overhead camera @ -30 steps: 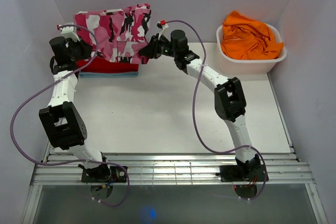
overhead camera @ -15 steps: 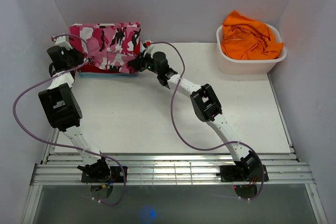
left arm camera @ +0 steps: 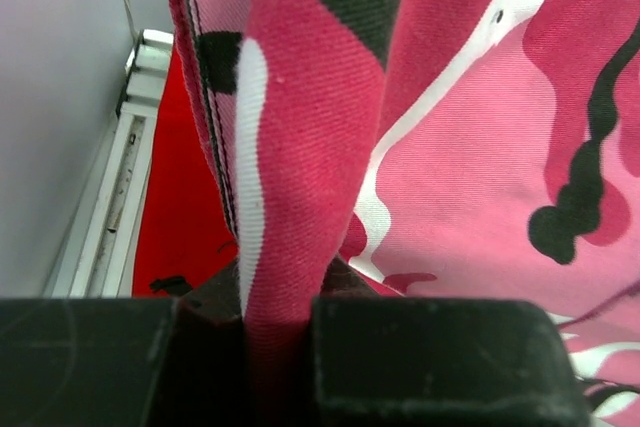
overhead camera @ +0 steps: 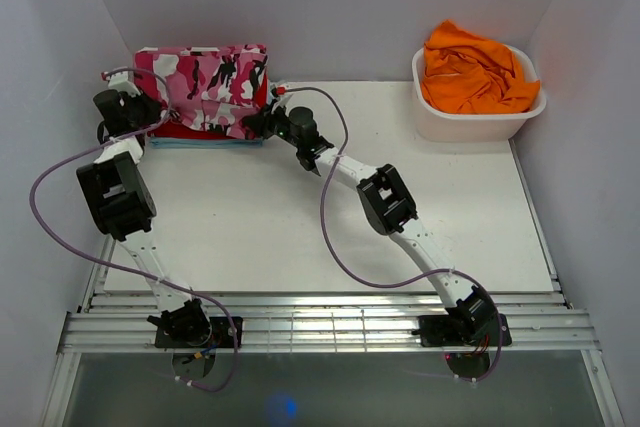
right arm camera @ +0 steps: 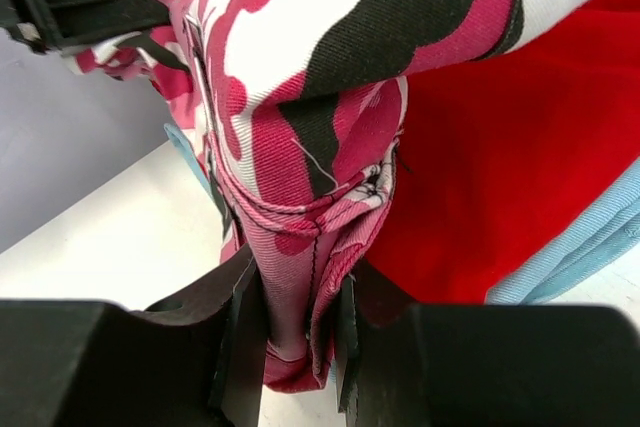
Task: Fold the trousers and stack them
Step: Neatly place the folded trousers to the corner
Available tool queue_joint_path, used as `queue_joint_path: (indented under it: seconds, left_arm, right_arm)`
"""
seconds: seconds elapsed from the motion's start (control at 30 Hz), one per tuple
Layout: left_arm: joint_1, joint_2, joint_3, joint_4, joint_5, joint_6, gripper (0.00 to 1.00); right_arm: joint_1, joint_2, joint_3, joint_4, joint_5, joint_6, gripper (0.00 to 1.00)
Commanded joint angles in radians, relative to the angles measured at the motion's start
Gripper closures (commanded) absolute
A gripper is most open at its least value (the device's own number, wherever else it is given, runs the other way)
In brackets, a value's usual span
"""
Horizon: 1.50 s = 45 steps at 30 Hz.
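Doubly clamping the trousers [overhead camera: 205, 82] over the red garment [overhead camera: 197, 130] at far left, with left gripper [left arm camera: 280, 315] and right gripper [right arm camera: 300, 347] each pinching an edge, risking a skewed, bunched landing if releasing unevenly.

The left claw [overhead camera: 158, 114] and right claw [overhead camera: 257, 123] are holding the trousers [overhead camera: 212, 85] by opposite edges over a red garment [overhead camera: 188, 131].

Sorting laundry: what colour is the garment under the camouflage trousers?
The garment is plain red; clearest in right wrist view.
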Motion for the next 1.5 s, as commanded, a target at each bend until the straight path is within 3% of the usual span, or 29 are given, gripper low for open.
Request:
queue_joint_path:
  seconds: [0.0, 0.23, 0.27, 0.3, 0.33, 0.37, 0.43, 0.53, 0.67, 0.77, 0.87, 0.93, 0.97, 1.1, 1.23, 1.47]
  left_arm:
    - [0.038, 0.043, 0.076, 0.096, -0.126, 0.040, 1.00]
    - [0.040, 0.167, 0.177, 0.039, -0.145, 0.040, 1.00]
    - [0.040, 0.182, 0.197, 0.029, -0.148, 0.040, 0.93]
    - [0.040, 0.196, 0.220, 0.013, -0.143, 0.040, 0.84]
    - [0.040, 0.216, 0.257, 0.013, -0.118, 0.039, 0.68]
    - [0.040, 0.224, 0.275, 0.013, -0.101, 0.040, 0.40]
    - [0.040, 0.241, 0.355, -0.011, -0.084, 0.031, 0.03]
    - [0.040, 0.275, 0.482, -0.132, -0.073, 0.049, 0.02]
    - [0.044, 0.318, 0.773, -0.384, -0.151, 0.089, 0.02]
    - [0.067, 0.237, 0.748, -0.474, -0.128, 0.114, 0.02]
    - [0.084, 0.086, 0.610, -0.501, -0.064, 0.183, 0.02]
    - [0.087, 0.025, 0.613, -0.627, 0.036, 0.216, 0.02]
    - [0.087, 0.017, 0.639, -0.704, 0.065, 0.233, 0.02]
    - [0.087, -0.032, 0.690, -1.115, 0.256, 0.305, 0.02]
    - [0.078, -0.156, 0.435, -1.257, 0.375, 0.391, 0.02]
    - [0.011, -0.440, -0.034, -1.209, 0.280, 0.423, 0.02]
  right_arm:
    - [-0.029, 0.002, 0.044, 0.123, 0.105, -0.067, 0.70]
    - [-0.047, -0.036, -0.002, 0.130, 0.131, -0.119, 0.24]
    - [-0.058, -0.054, -0.021, 0.132, 0.131, -0.126, 0.15]
    - [-0.064, -0.068, -0.029, 0.118, 0.127, -0.129, 0.04]
    - [-0.072, -0.083, -0.042, 0.111, 0.119, -0.126, 0.03]
    - [-0.087, -0.126, -0.086, 0.101, 0.113, -0.112, 0.03]
    - [-0.099, -0.180, -0.146, 0.087, 0.076, -0.113, 0.02]
    - [-0.116, -0.309, -0.287, 0.081, 0.006, -0.121, 0.03]
    - [-0.126, -0.494, -0.433, 0.022, -0.067, -0.135, 0.05]
    - [-0.139, -0.595, -0.504, -0.091, -0.111, -0.146, 0.02]
    - [-0.170, -0.681, -0.530, -0.289, -0.195, -0.167, 0.10]
    - [-0.191, -0.718, -0.518, -0.426, -0.269, -0.210, 0.10]
    - [-0.216, -0.755, -0.512, -0.574, -0.297, -0.237, 0.10]
    - [-0.302, -0.876, -0.555, -0.875, -0.387, -0.359, 0.10]
    - [-0.421, -1.031, -0.669, -1.084, -0.452, -0.480, 0.10]
    - [-0.673, -1.388, -1.154, -1.198, -0.498, -0.609, 0.10]
